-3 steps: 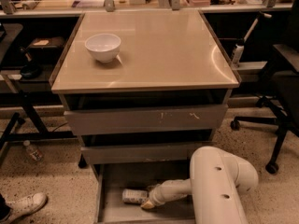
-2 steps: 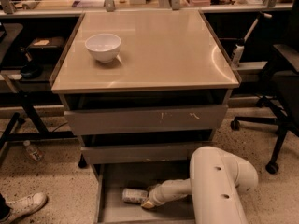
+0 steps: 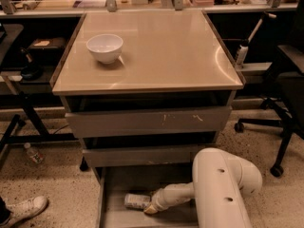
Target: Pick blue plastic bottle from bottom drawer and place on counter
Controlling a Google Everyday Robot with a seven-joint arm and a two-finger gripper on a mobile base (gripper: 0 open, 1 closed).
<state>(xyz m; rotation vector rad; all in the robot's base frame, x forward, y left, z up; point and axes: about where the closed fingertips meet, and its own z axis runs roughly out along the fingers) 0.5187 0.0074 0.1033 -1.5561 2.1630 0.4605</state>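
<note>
Only the jaws have closed since a second ago: the gripper [image 3: 151, 207] stays low in the bottom drawer [image 3: 124, 182], against one end of the blue plastic bottle [image 3: 137, 201] lying on its floor; its grip cannot be told. Farther back, the counter [image 3: 166, 51] carries a white bowl [image 3: 105, 47].

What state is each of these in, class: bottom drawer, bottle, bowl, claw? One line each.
bottom drawer: pulled open.
blue plastic bottle: lying on its side on the drawer floor.
bowl: upright on the counter.
claw: down in the bottom drawer, at one end of the bottle.
</note>
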